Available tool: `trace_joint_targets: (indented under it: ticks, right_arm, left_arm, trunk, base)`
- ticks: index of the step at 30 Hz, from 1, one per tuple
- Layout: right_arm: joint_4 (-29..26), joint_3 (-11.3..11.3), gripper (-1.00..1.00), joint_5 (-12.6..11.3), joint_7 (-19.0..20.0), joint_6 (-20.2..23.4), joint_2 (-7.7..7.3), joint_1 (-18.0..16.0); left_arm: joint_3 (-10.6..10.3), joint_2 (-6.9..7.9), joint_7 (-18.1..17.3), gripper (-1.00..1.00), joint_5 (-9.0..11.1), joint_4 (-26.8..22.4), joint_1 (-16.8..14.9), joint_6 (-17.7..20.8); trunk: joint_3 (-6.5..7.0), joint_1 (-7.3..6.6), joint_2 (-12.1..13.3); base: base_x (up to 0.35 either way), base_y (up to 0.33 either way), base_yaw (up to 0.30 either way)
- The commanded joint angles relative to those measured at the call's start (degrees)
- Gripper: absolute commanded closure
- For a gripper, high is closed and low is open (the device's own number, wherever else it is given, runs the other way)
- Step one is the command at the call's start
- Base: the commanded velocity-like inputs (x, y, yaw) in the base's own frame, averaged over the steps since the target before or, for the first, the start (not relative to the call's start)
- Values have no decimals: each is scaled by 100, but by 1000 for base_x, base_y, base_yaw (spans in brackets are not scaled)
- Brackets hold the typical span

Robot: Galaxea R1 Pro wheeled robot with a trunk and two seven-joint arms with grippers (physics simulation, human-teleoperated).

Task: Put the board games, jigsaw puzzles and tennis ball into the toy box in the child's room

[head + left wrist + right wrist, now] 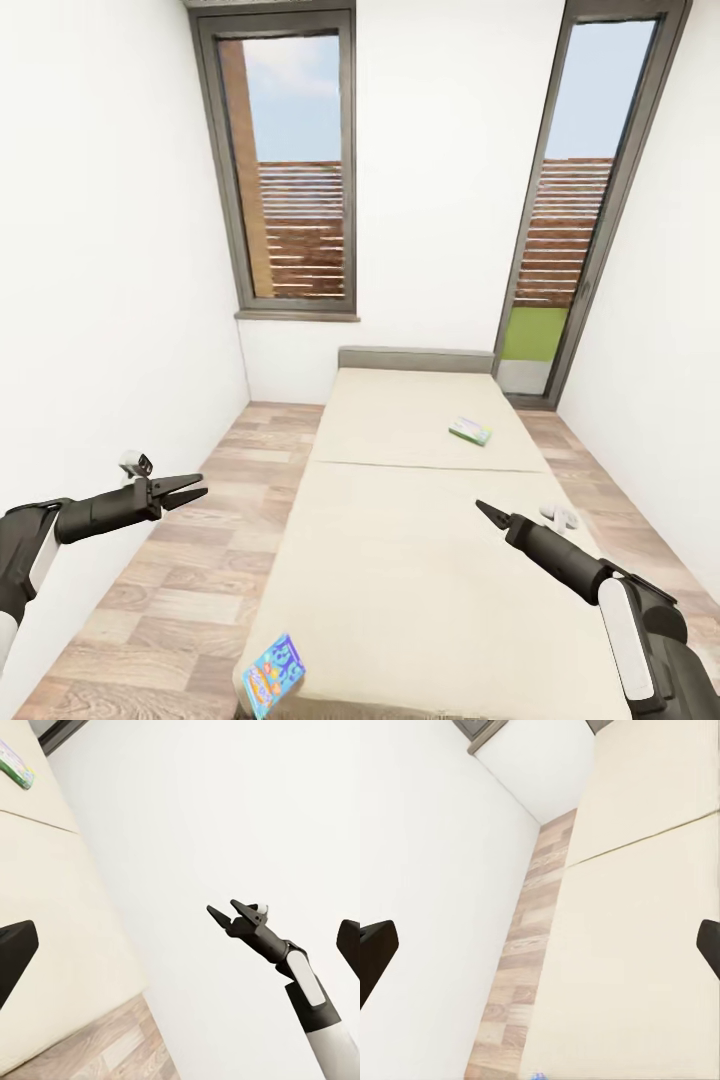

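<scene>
Left gripper (196, 490) over floor (190, 590) beside bed (420, 560), fingers apart, empty. Small blue board game (273, 675) at bed's near left corner, overhanging edge. White-green board game (469, 431) on far mattress section. Right gripper (483, 510) above bed, fingers apart.

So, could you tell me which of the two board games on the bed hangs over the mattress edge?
The small blue one, overhanging the bed's near left corner; the white-green box lies fully on the far section.
</scene>
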Motion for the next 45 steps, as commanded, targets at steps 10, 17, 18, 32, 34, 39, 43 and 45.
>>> trace_joint_targets:
  ticks: [10, 17, 18, 32, 34, 39, 43, 45]
  right_arm:
    - [-1, -9, -100, -22, 7, 40, 0, -6]
    - [-1, -9, -100, -22, 7, 40, 0, -7]
    - [-1, -9, -100, -22, 7, 40, 0, -7]
    - [-1, -2, -100, -22, 5, 35, 0, -7]
    - [-1, -1, -100, -22, 2, 33, 0, -6]
    - [-1, 0, -100, -22, -3, 34, 0, -6]
    - [2, 74, -100, -22, -26, 30, 0, -7]
    - [4, 106, -100, -22, -33, 27, 0, -7]
  left_arm:
    - [-65, 1, -25, -100, -14, -3, -5, 61]
    - [-85, 1, -25, -100, -16, -3, -5, 61]
    - [-87, 1, -25, -100, -16, -3, -5, 61]
    - [-86, -3, -25, -100, -17, 0, -5, 61]
    - [-87, -10, -25, -100, -17, 7, -5, 61]
    - [-78, -16, 160, -100, -8, 18, -5, 69]
    - [-75, -44, 523, -100, 7, 59, -5, 87]
    - [-65, -77, 661, -100, 12, 76, -5, 100]
  trunk:
    - [-14, 2, -14]
    - [-14, 2, -14]
    - [-14, 2, -14]
    - [-14, 2, -14]
    - [-14, 2, -14]
    - [-86, 90, -174]
    - [-157, 178, -335]
    - [-193, 222, -415]
  base:
    - [-204, -138, 0]
    - [-128, -145, 0]
    - [-81, -69, 0]
    - [-64, -76, 0]
    - [-4, -5, 0]
    - [-1, -1, 0]
    - [0, 0, 0]
    - [0, 0, 0]
